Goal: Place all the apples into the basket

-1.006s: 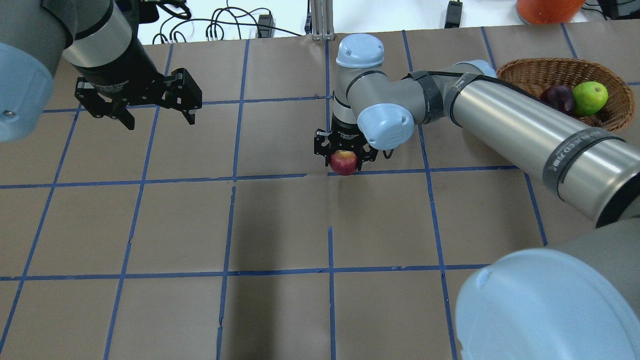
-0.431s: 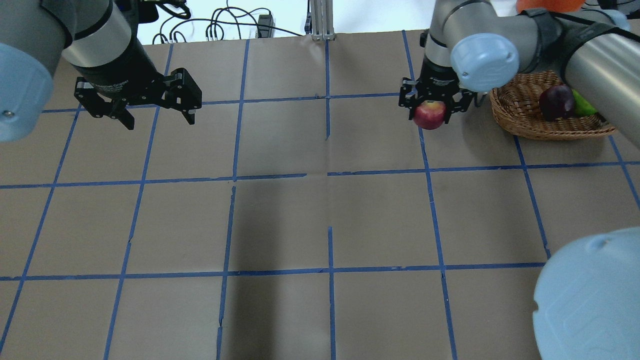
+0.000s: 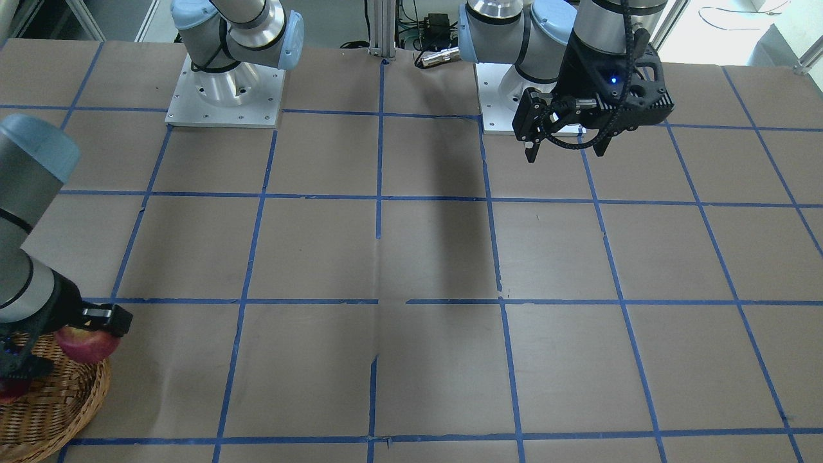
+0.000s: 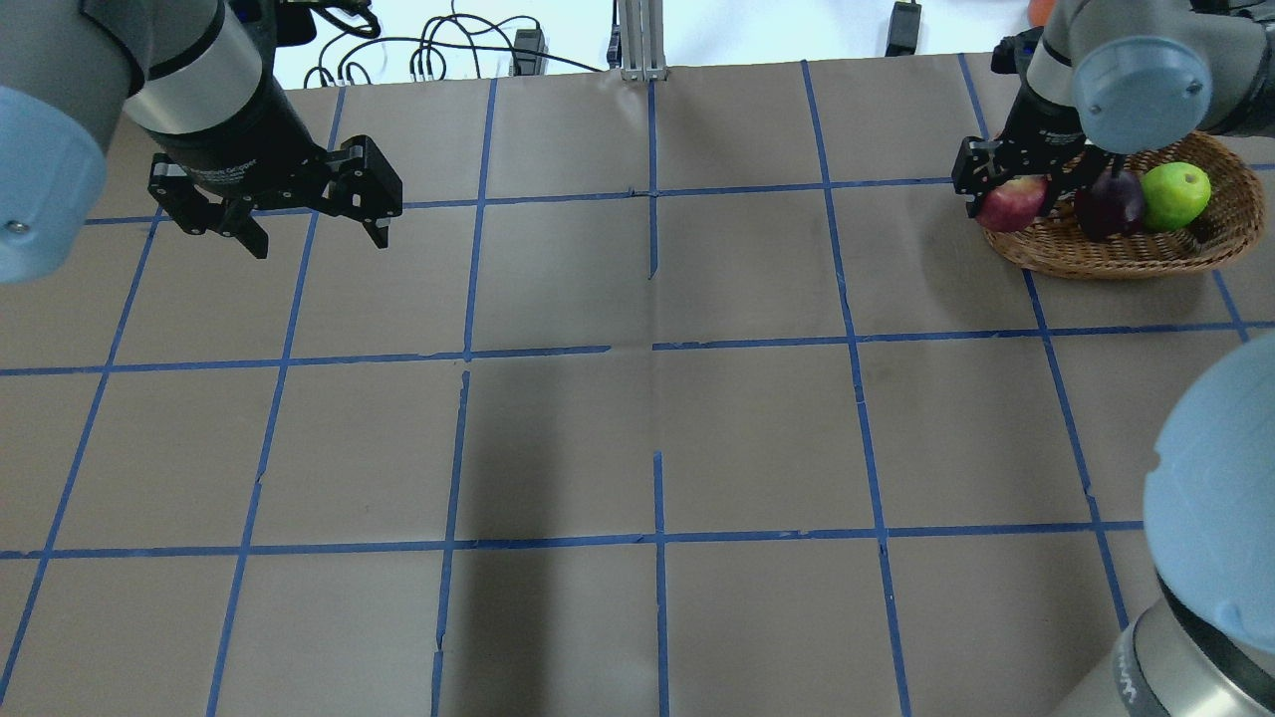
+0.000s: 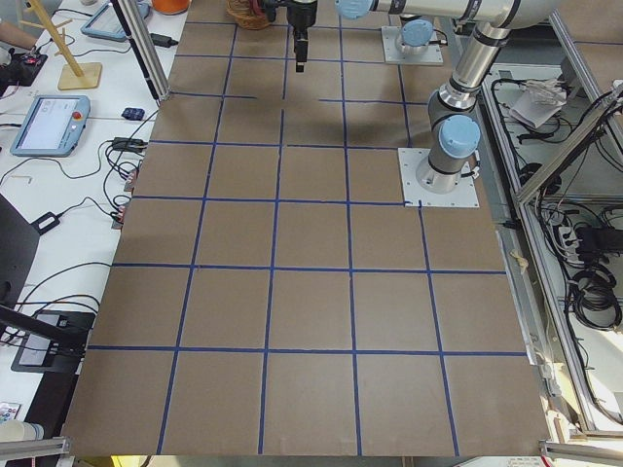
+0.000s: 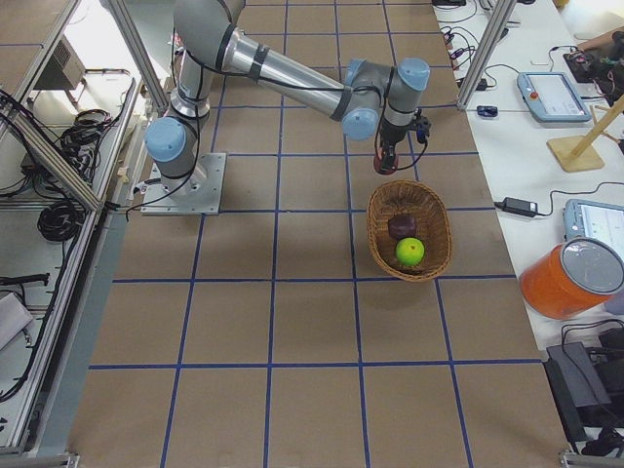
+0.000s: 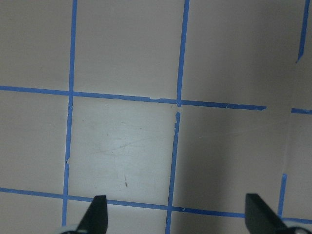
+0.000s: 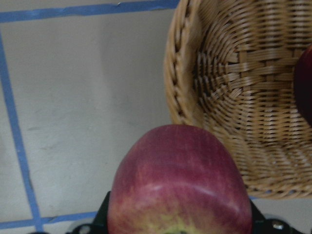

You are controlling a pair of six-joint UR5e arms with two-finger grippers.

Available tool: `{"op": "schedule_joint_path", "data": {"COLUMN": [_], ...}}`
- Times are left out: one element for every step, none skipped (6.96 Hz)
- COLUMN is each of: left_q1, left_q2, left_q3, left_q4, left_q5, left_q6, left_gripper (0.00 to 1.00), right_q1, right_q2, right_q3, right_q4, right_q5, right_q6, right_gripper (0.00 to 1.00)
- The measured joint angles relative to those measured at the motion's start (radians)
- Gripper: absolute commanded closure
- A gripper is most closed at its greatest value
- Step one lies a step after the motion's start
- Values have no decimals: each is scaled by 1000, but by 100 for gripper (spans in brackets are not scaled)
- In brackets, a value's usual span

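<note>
My right gripper [image 4: 1008, 202] is shut on the red apple [image 4: 1012, 205] and holds it in the air at the basket's [image 4: 1096, 261] left rim. In the right wrist view the red apple [image 8: 180, 180] sits between the jaws, just outside the braided rim of the basket [image 8: 180, 73]. The maroon apple [image 4: 1108, 204] and the lime green apple [image 4: 1175, 194] lie inside the basket. In the front-facing view the red apple [image 3: 87, 344] hangs over the edge of the basket [image 3: 58, 411]. My left gripper [image 4: 317, 239] is open and empty, raised at the table's far left.
The table [image 4: 637, 438] is covered in brown paper with a blue tape grid. Cables and a metal post [image 4: 637, 40] sit beyond its far edge. An orange container [image 6: 570, 278] stands off the table beyond the basket.
My right arm has carried the red apple from the table's middle to the right, up to the basket's left rim. The left arm has not moved.
</note>
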Motion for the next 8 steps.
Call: {"op": "schedule_joint_path", "data": {"left_q1": [0, 0, 0, 0, 0, 0, 0, -1], "left_q2": [0, 0, 0, 0, 0, 0, 0, 0], "left_q3": [0, 0, -1, -1, -1, -2, -2, -2], "left_q4": [0, 0, -1, -1, 0, 0, 0, 0], "left_q5": [0, 0, 1, 1, 1, 1, 1, 1], "left_q6": [0, 0, 0, 0, 0, 0, 0, 0], "left_gripper": [0, 0, 0, 0, 0, 0, 0, 0], "right_q1": [-24, -44, -61, -69, -74, -75, -76, -78], "right_q2": [31, 53, 70, 85, 98, 112, 124, 125], "right_q3": [-6, -11, -18, -27, -34, -35, -37, -41], "right_q4": [-51, -76, -94, -115, -128, -134, -136, -133], "right_q5": [-7, -10, -10, -11, -13, -13, -16, -26], "right_q6": [-39, -53, -58, -61, -62, -61, -62, -62], "right_gripper": [100, 100, 100, 92, 4, 0, 0, 0]}}
